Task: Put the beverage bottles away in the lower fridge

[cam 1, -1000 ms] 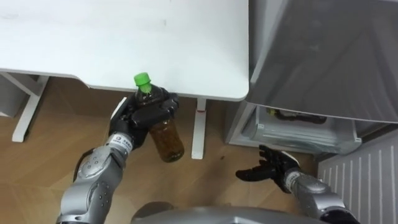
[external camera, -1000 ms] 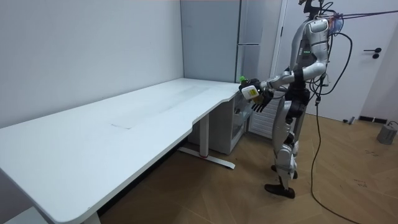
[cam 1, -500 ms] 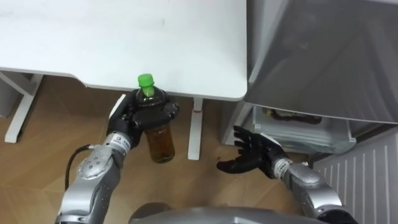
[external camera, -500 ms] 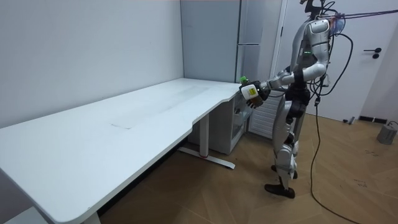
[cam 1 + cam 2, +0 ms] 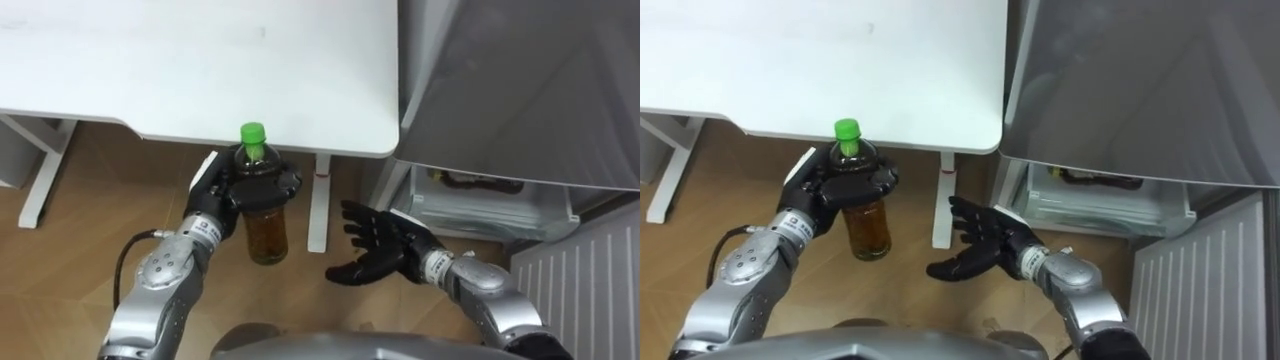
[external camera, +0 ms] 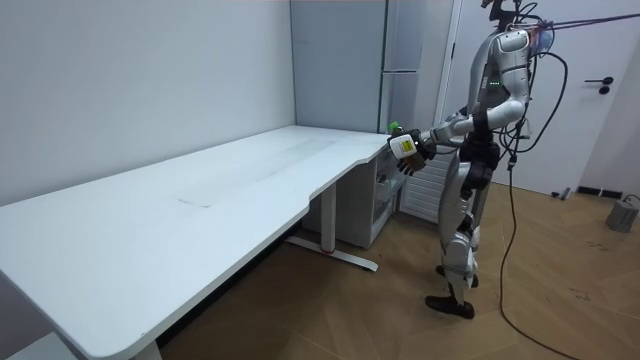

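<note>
The left hand [image 5: 248, 190], at nine o'clock in the eye views, has its fingers curled round the shoulder of the bottle [image 5: 266, 228]. It holds the bottle upright in the air. The bottle is filled with an amber drink, and its green cap [image 5: 252, 132] stands clear above the fingers. The right hand [image 5: 382, 252], at five o'clock, is spread wide and holds nothing. Its palm is turned toward the bottle and well apart from it. Under both hands lies the wooden floor [image 5: 80, 200].

Beyond them, from ten to twelve o'clock, is the white table [image 5: 200, 70]. The cap shows just against its near edge, and a white table leg [image 5: 318, 205] drops between the two hands. At two o'clock hangs the grey fridge door [image 5: 520, 80]. Below it, at three to four o'clock, the lower fridge compartment [image 5: 490, 208] stands open, with something dark inside that is too small to tell. In the room view the robot stands upright at the table's far corner, facing the fridge, with the bottle held out before it.
</note>
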Controlling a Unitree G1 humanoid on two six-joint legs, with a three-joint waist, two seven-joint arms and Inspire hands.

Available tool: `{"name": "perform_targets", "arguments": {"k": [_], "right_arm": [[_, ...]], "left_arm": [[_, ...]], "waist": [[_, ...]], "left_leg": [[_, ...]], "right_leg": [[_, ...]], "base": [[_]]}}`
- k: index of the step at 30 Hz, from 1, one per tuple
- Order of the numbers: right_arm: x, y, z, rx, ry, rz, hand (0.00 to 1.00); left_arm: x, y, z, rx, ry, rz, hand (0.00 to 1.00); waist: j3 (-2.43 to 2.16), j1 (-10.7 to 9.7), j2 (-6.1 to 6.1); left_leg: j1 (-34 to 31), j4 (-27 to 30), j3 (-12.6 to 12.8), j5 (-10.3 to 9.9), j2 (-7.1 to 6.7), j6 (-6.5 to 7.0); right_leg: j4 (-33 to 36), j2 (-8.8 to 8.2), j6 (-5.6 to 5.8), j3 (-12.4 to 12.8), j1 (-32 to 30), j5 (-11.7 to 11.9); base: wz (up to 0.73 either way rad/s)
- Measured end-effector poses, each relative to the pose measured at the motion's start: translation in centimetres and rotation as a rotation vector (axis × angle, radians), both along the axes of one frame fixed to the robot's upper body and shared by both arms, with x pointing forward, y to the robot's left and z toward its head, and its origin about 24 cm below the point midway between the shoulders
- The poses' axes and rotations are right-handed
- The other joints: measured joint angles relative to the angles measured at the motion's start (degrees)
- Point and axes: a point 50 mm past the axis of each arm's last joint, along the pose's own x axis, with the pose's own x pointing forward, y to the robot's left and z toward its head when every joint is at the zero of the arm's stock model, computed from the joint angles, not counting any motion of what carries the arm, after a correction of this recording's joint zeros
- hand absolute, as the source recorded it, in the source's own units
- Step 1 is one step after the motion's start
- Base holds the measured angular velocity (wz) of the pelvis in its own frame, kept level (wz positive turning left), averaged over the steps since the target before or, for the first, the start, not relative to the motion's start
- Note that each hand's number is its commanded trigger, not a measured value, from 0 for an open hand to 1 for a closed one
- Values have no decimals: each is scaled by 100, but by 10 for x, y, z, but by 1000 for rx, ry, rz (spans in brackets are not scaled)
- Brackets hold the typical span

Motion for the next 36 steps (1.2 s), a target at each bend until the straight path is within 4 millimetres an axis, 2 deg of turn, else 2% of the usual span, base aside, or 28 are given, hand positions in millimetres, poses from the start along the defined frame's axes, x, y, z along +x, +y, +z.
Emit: {"name": "perform_targets", "arguments": {"k": [5,13,21,26,31,36], "right_arm": [[1,5,2,72,2,-30,0],[1,23,6,232,16,-23,0],[0,29,8,301,31,-5,0],[-1,35,8,332,44,25,0],[-3,39,8,350,52,57,0],[-4,41,8,359,55,71,0]], "left_arm": [[0,-6,1,-7,-19,-28,100],[-5,-24,-1,-16,-12,-113,100],[-8,-29,-3,-15,-4,-160,100],[-9,-35,-3,-20,-5,-199,100],[-10,-40,-3,-30,-4,-221,100],[-10,-42,-3,-34,-4,-227,100]], "waist": [[-6,8,-9],[-1,18,-46],[13,-32,-25],[20,-64,-13],[47,-75,28],[47,-74,28]], "left_leg": [[25,-5,-2,6,-3,5],[113,-8,10,9,-8,7],[99,-13,-17,9,-18,9],[121,-11,-13,10,-18,11],[123,-15,-4,10,-16,11],[103,-30,5,10,-7,11]], "right_leg": [[-1,-2,0,-8,17,0],[-11,-15,1,-25,117,0],[-6,-17,1,-39,147,-1],[-1,-17,1,6,154,-1],[2,-11,1,54,143,-1],[5,0,1,102,95,0]], "base": [[0],[0],[0],[-1],[-2],[-3]]}}
